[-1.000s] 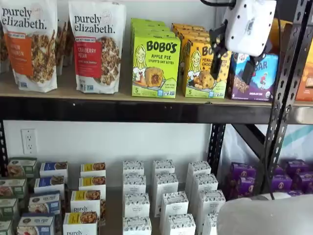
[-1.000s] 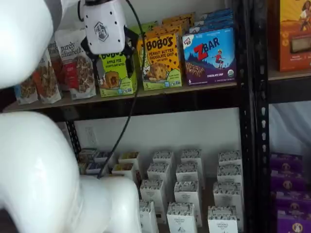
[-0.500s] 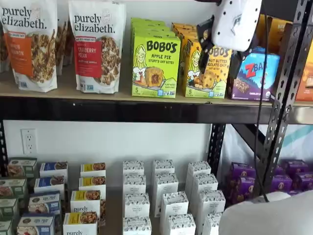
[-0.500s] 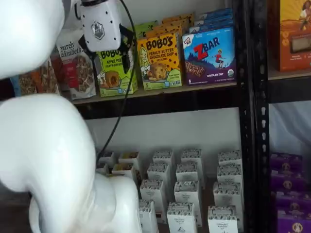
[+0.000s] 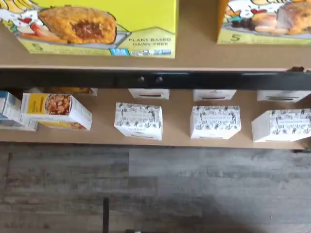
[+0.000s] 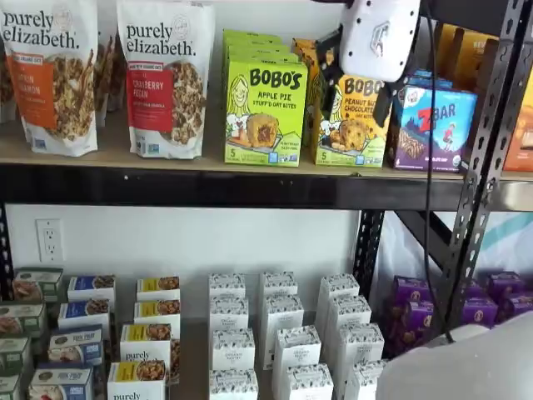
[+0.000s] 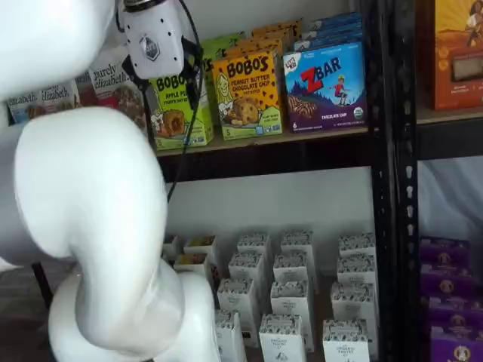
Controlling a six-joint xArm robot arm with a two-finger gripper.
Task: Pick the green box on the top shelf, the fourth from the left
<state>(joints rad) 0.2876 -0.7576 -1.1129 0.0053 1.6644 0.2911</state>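
Over the last second the gripper (image 6: 356,82), fingers spread and empty, had shifted toward the green Bobo's Apple Pie box (image 6: 265,111) just beside it, nearing alignment for the grasp.

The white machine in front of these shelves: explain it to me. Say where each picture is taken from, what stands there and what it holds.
It is a robot arm that picks boxed goods. Its white hand ends in two black jaws, which stand apart and hold nothing. Two pictures come from fixed cameras that face the shelves. The third comes from a camera on the wrist that looks down past the shelf edge to the floor. On the top shelf stand granola bags, the green box, a yellow carton and a Zbar box. The hand hangs in front of the cartons.
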